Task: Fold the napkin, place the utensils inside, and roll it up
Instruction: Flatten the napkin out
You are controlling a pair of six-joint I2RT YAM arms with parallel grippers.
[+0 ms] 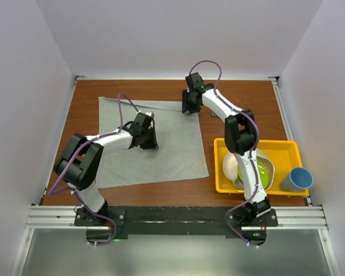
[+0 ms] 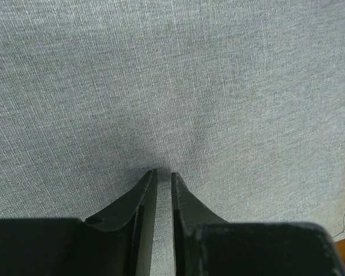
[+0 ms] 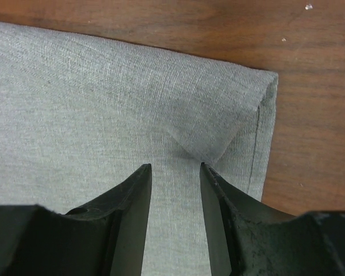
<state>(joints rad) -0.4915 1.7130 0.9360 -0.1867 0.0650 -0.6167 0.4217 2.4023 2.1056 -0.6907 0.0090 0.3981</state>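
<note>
The light grey napkin [image 1: 172,158] lies spread out on the brown table, with its far edge folded over. My left gripper [image 1: 149,144] stands on the napkin's middle. In the left wrist view its jaws [image 2: 163,172] are nearly closed, tips pressed onto the napkin [image 2: 172,75], with a thin strip of fabric between them. My right gripper [image 1: 188,108] is at the napkin's far right corner. In the right wrist view it [image 3: 173,165] is open, with its tips on the napkin [image 3: 103,98]. A small pucker rises beside the right fingertip [image 3: 210,172]. A utensil lies just right of the napkin, partly hidden under my right arm.
A yellow tray [image 1: 282,148] sits right of the napkin and holds a white bowl [image 1: 233,167] and a green dish [image 1: 264,175]. A blue cup [image 1: 297,179] stands at the tray's right end. Bare wood [image 1: 247,109] lies beyond the tray, and white walls enclose the table.
</note>
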